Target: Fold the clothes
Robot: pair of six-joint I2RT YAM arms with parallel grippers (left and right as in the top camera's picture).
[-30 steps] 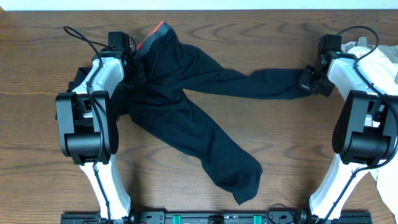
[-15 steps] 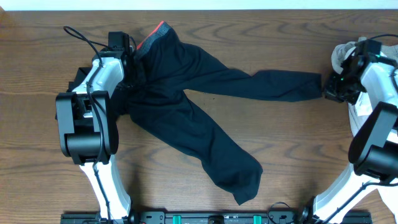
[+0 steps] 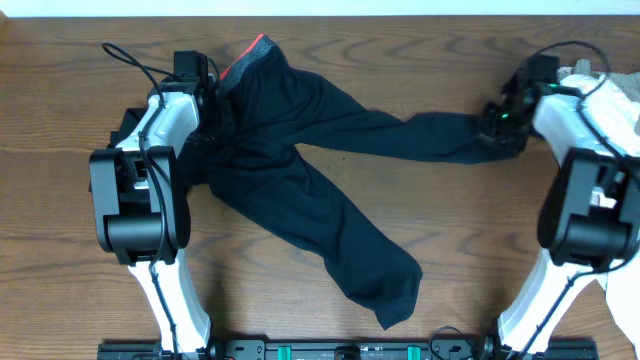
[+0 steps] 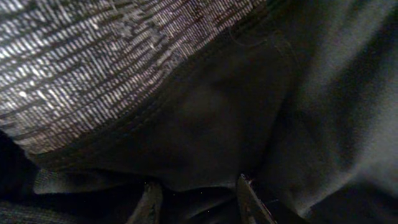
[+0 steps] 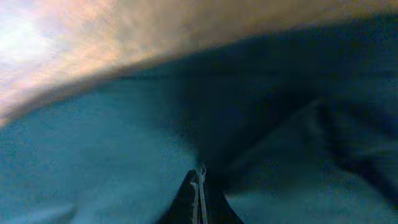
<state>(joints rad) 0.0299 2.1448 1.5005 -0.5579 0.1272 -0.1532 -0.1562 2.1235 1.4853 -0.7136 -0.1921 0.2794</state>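
Observation:
The clothes (image 3: 300, 170), long black trousers, lie spread on the wooden table (image 3: 330, 260). The waist is at the back left and shows a red-orange edge (image 3: 255, 48). One leg runs right, the other toward the front (image 3: 385, 285). My left gripper (image 3: 215, 115) sits on the waist. In the left wrist view a fold of black cloth (image 4: 205, 124) fills the gap between its part-closed fingers (image 4: 150, 202), below the grey waistband (image 4: 93, 68). My right gripper (image 3: 492, 130) is shut on the cuff of the right-hand leg. Its fingertips (image 5: 200, 180) are pressed together amid dark cloth (image 5: 280, 143).
A pile of white cloth (image 3: 612, 92) lies at the right edge behind the right arm, with more white (image 3: 625, 300) at the front right. A small dark item (image 3: 126, 125) peeks out left of the left arm.
The right gripper moved out to the right, away from the leg cuff, then came back left to about where it began. The left arm and the waist stayed still.

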